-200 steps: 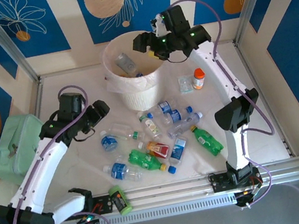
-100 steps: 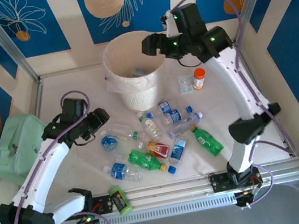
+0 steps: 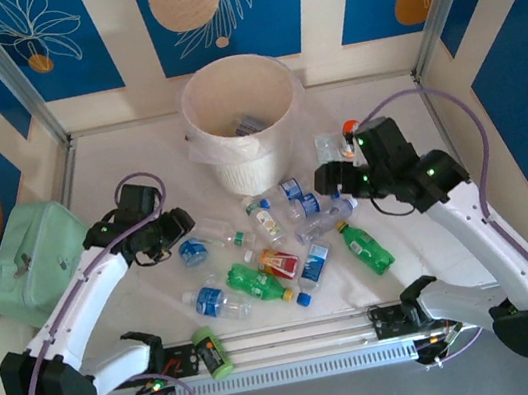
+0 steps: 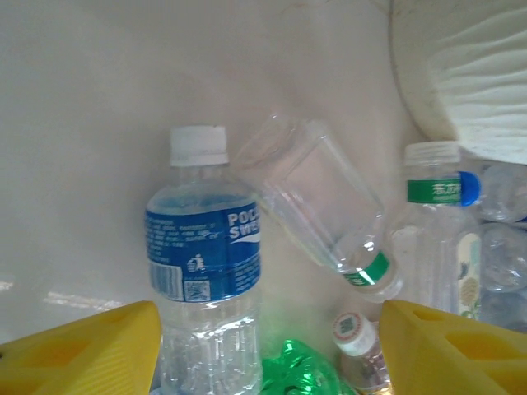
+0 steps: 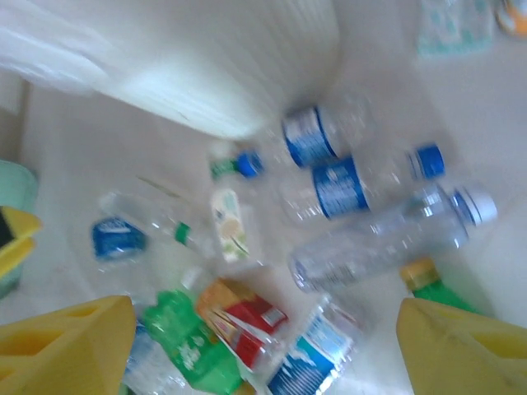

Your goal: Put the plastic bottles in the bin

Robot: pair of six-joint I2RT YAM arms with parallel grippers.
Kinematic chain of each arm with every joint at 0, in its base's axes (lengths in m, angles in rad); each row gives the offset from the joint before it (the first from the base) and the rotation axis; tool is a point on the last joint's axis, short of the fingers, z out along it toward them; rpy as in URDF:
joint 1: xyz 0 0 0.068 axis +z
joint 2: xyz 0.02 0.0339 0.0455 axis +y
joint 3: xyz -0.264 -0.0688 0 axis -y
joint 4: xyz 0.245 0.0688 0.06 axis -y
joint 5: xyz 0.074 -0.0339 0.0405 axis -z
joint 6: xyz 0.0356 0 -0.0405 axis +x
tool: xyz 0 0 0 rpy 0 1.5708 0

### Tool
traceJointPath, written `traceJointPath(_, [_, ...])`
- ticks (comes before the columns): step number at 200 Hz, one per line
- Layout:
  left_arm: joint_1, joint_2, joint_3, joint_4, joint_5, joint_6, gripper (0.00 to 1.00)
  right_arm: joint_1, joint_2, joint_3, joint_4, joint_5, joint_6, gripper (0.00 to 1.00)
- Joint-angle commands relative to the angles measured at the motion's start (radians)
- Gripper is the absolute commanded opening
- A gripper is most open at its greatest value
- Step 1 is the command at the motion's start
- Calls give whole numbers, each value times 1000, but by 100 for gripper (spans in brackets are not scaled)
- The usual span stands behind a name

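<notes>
The white ribbed bin (image 3: 240,173) stands at the back, with a bottle or two lying inside it. Several plastic bottles (image 3: 282,245) lie scattered on the table in front of it. My left gripper (image 3: 177,234) is low over a clear bottle with a blue label and white cap (image 4: 206,280). That bottle lies between the open yellow fingers (image 4: 82,354), close to the left one. My right gripper (image 3: 330,181) hovers open over the pile. Below it are a red-labelled bottle (image 5: 247,317), a green one (image 5: 185,346) and a clear one with a blue cap (image 5: 387,239).
A pale green box (image 3: 26,258) sits at the left edge. A small orange-capped bottle (image 3: 349,130) and a clear packet (image 3: 325,147) lie behind the right arm. A green-and-black cylinder (image 3: 209,354) rests by the front rail.
The right arm swung from above the bin down to the bottles at the right. The left gripper moved lower and nearer to the blue-labelled bottle, its jaws narrowing.
</notes>
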Motion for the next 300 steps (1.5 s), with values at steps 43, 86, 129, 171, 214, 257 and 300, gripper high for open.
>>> traceJointPath(43, [-9,53,-100,6,-10,-16,68,2,23,-79,-60,77,129,83])
traceJointPath(86, [-16,116,-130,72,1,-25,74,40,77,-35,-179,254,271,99])
traceJointPath(129, [-20,182,-144,145,31,-35,76,171,-158,-173,-43,493,280,99])
traceJointPath(171, [-20,207,-170,188,34,-55,74,-166,-227,-227,6,113,246,99])
traceJointPath(214, [-20,249,-169,213,29,-49,73,-186,-75,-178,-100,146,263,99])
traceJointPath(257, [-20,270,-177,228,26,-60,66,-82,-16,-184,-98,254,309,99])
traceJointPath(300, [-20,261,-193,234,9,-59,61,-93,-70,-144,-50,158,284,100])
